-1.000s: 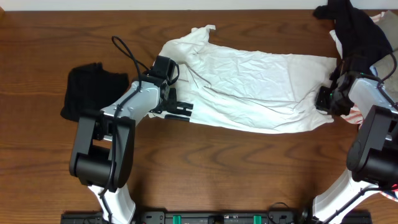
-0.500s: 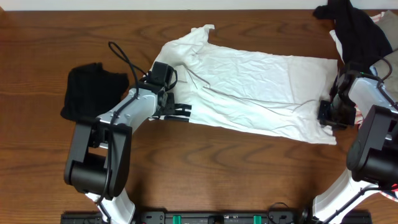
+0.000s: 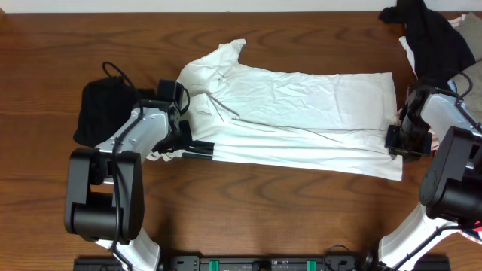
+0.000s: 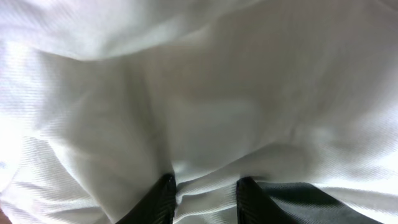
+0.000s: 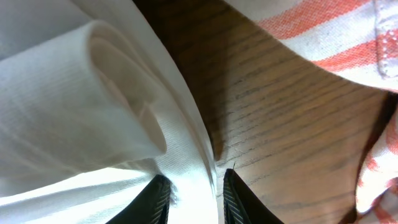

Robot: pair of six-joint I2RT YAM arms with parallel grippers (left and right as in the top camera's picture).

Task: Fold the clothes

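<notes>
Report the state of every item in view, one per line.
white shirt, spread out, held by the left pincer.
left pincer, shut on the white shirt.
right pincer, part open at the white shirt's edge.
black garment, bunched, left of the shirt.
red-striped garment, crumpled, right of the shirt.

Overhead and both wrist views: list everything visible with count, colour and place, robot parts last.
shirt: one, white, spread across the table's middle
black garment: one, black, bunched left of the shirt
dark heap: one, black, far right corner, over paler cloth
striped cloth: at least one, white with orange-red stripes, right of the shirt's edge
table: one, brown wood
left arm: one, white and black, at the shirt's left end
right arm: one, white and black, at the shirt's right end
left gripper: one, black fingers, pinching shirt fabric
right gripper: one, black fingers, part open at the shirt's folded edge
</notes>
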